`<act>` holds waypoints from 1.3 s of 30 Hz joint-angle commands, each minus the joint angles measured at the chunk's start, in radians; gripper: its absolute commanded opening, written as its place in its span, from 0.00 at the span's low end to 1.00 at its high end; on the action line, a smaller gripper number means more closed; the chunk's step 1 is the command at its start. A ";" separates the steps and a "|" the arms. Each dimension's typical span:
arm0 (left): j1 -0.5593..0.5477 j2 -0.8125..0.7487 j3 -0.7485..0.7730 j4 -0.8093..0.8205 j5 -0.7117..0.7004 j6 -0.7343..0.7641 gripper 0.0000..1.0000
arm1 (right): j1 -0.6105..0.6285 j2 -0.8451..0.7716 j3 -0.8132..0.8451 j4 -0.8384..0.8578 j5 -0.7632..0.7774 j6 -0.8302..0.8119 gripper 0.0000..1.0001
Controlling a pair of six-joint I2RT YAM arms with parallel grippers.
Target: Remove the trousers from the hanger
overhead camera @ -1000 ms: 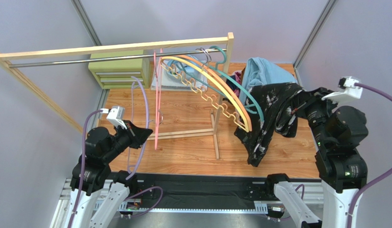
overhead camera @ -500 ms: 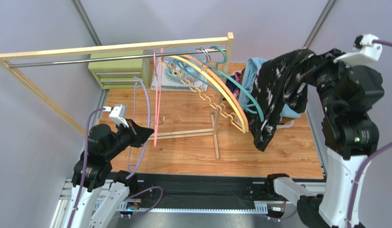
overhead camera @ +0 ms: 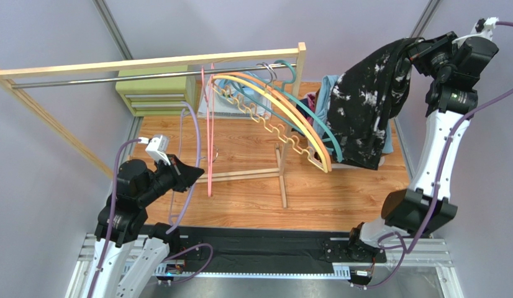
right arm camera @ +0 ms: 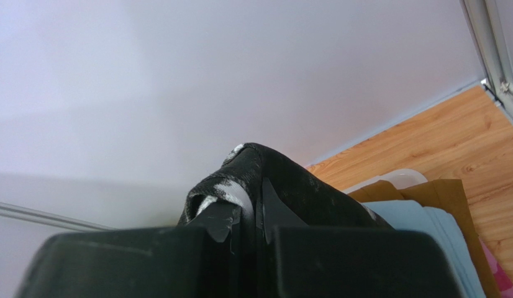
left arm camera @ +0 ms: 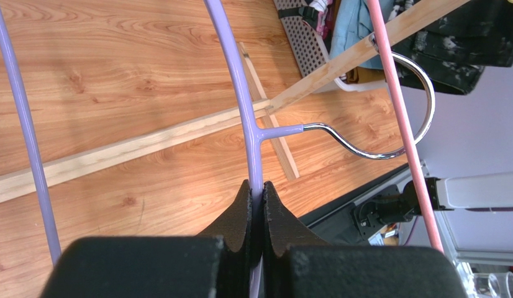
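My right gripper [overhead camera: 415, 47] is raised high at the back right and shut on the black white-speckled trousers [overhead camera: 366, 99], which hang free down to the pile; the cloth shows between the jaws in the right wrist view [right arm camera: 271, 180]. My left gripper [overhead camera: 197, 171] is shut on a lilac hanger [overhead camera: 192, 133], gripped on its upper arm near the hook [left arm camera: 249, 124]. Light blue trousers [overhead camera: 330, 90], mustard-brown cloth [right arm camera: 426, 192] and pink floral cloth [right arm camera: 498, 270] lie piled at the back right. The navy trousers are hidden.
A wooden rack with a steel rail [overhead camera: 147, 76] holds pink [overhead camera: 205, 124], orange [overhead camera: 296, 118], yellow and teal hangers [overhead camera: 315, 121]. A green drawer box [overhead camera: 154, 93] stands behind. The rack's wooden foot [overhead camera: 282, 180] crosses the floor centre.
My right arm has carried the black speckled trousers back, to hang above the pile. My left gripper has stayed in place with the lilac hanger.
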 commanded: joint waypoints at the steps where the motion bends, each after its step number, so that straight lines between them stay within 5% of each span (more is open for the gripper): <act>1: 0.005 0.020 0.035 0.086 0.028 -0.021 0.00 | -0.036 0.111 -0.015 0.218 -0.222 0.113 0.00; 9: 0.005 0.023 0.004 0.123 0.032 -0.050 0.00 | 0.077 0.129 -0.285 0.207 -0.072 -0.074 0.00; 15: 0.006 0.014 0.016 0.098 0.028 -0.043 0.00 | 0.142 0.343 -0.001 -0.048 -0.020 -0.164 0.01; 17: 0.005 0.011 0.018 0.093 0.028 -0.040 0.00 | 0.145 0.360 0.100 -0.197 0.103 -0.184 0.10; 20: 0.005 0.008 0.027 0.080 0.020 -0.029 0.00 | 0.143 0.355 0.184 -0.368 0.279 -0.229 0.43; 21: 0.005 0.008 0.035 0.069 0.020 -0.024 0.00 | 0.145 0.341 0.223 -0.408 0.325 -0.233 0.62; 23: 0.006 0.008 0.044 0.060 0.019 -0.015 0.00 | 0.143 0.306 0.225 -0.466 0.436 -0.256 0.79; 26: 0.006 0.009 0.062 0.043 0.028 -0.010 0.00 | 0.142 0.200 0.167 -0.486 0.540 -0.279 0.89; 39: 0.005 -0.009 0.094 0.023 0.054 -0.053 0.00 | 0.142 -0.057 0.159 -0.705 0.676 -0.393 0.99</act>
